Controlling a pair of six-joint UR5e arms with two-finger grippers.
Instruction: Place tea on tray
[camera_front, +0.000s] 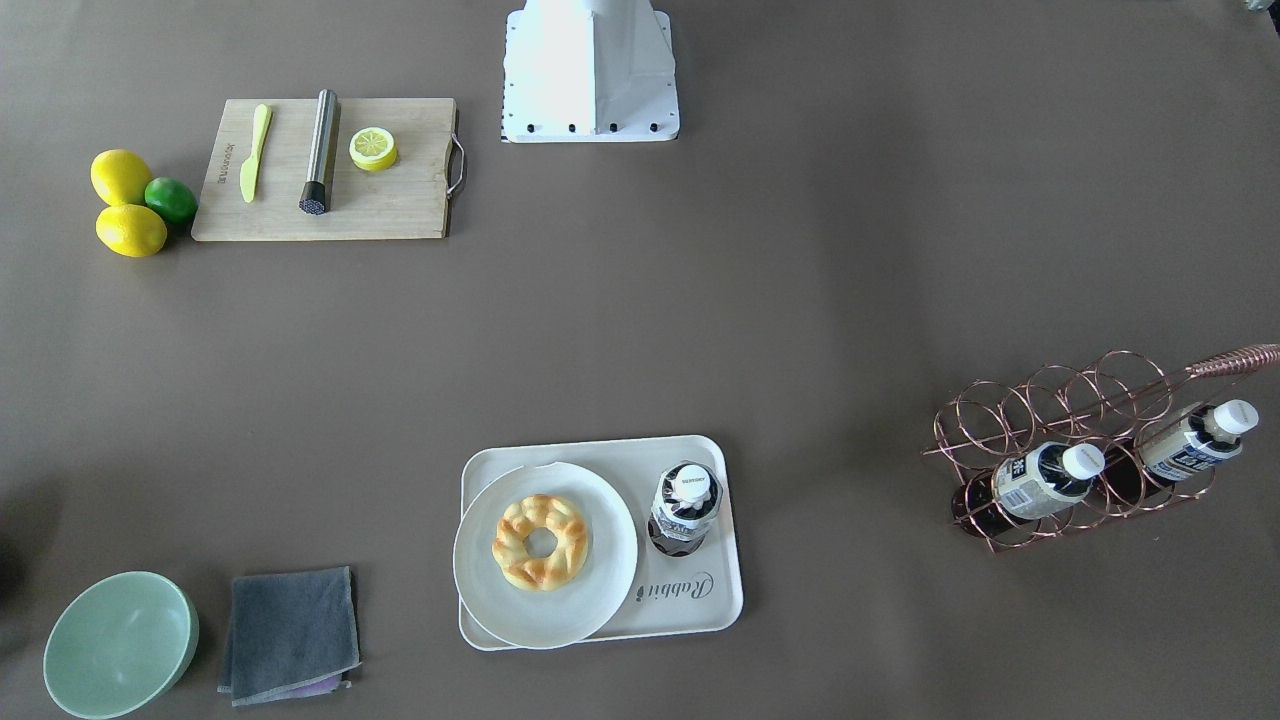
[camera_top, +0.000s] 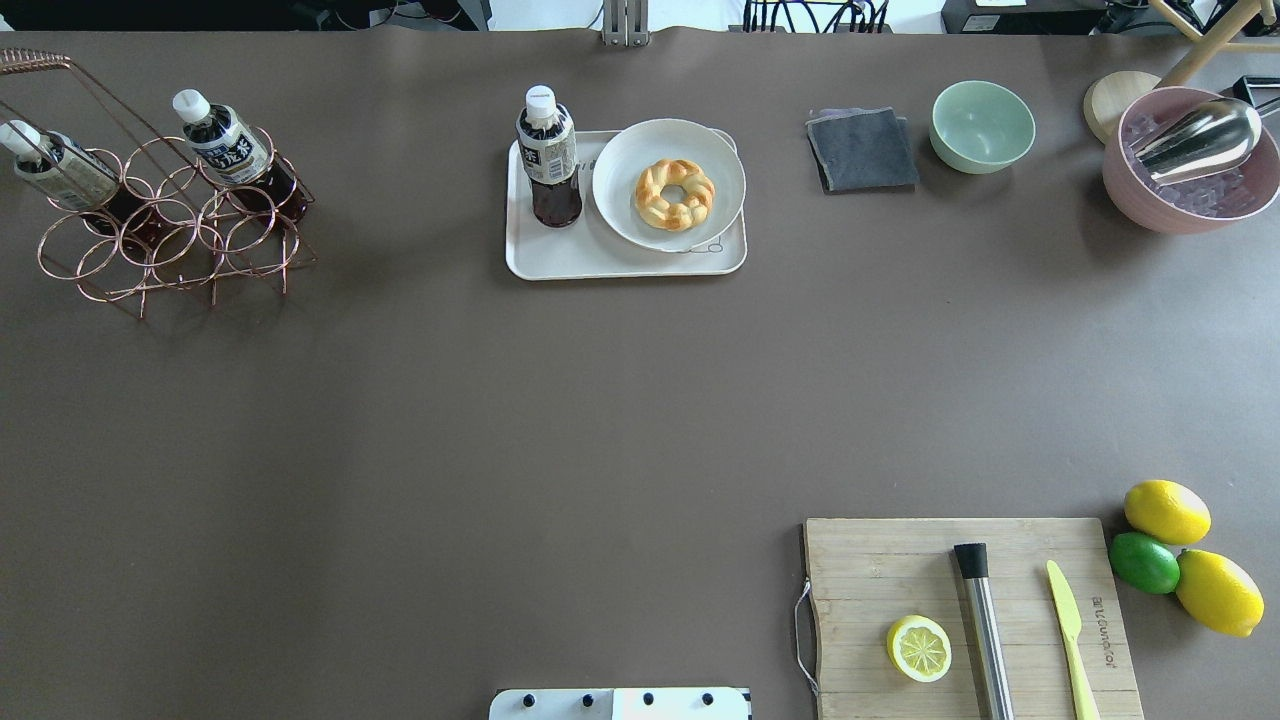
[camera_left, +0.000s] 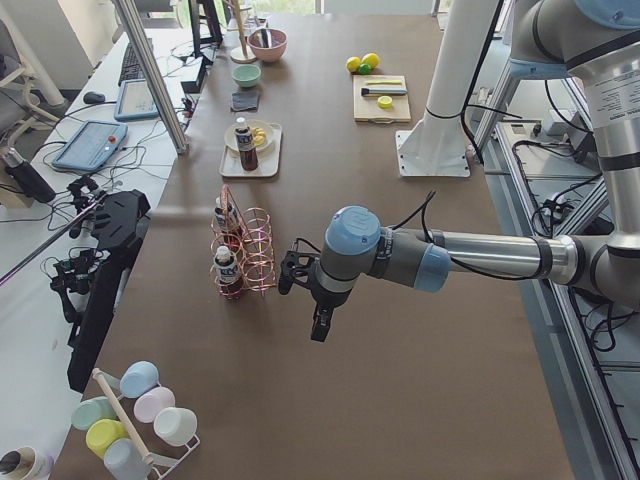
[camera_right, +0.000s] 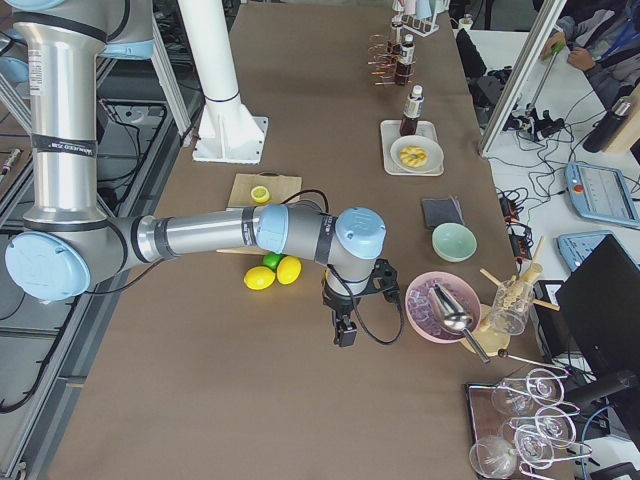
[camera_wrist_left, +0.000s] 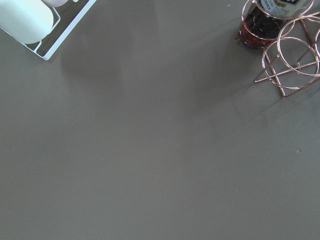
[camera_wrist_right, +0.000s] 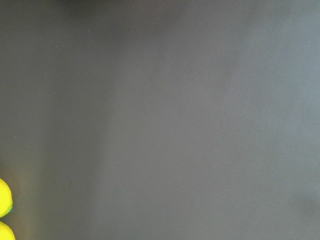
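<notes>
Front-facing view: tea bottle (camera_front: 686, 505) stands upright on the tray (camera_front: 690, 612), in the strip between the white plate (camera_front: 600, 590) and the tray's rim, just above the "Rabbit" script. Plate carries a ring pastry (camera_front: 540, 541) and overhangs the tray's opposite edge. Well apart, a copper wire rack (camera_front: 1060, 395) holds two like bottles (camera_front: 1045, 478), both tilted in their rings. No arm in frame.

Overhead view: same layout. The bottle's base sits fully inside the rim, touching or nearly touching the plate; can't tell which. Nothing grips it.

Left side view: near arm reaches out high over the table, left gripper (camera_left: 318, 325) pointing down beside the rack, well apart from the tray. Whether its fingers are apart or together, cannot tell from here.

Right side view: near arm hangs over bare table near the lemons (camera_right: 272, 272), right gripper (camera_right: 344, 330) pointing down, holding nothing visible. Finger spacing: cannot tell.

Left wrist view: brown tabletop, a rack corner and one racked bottle's base at top right. No fingers in frame.

Right wrist view: bare tabletop, lemon edges at lower left.

Judgement: placing looks done, with the bottle set down, released and steady. The next move seems to call only for keeping both arms clear of the tray so the narrow upright bottle isn't knocked.
</notes>
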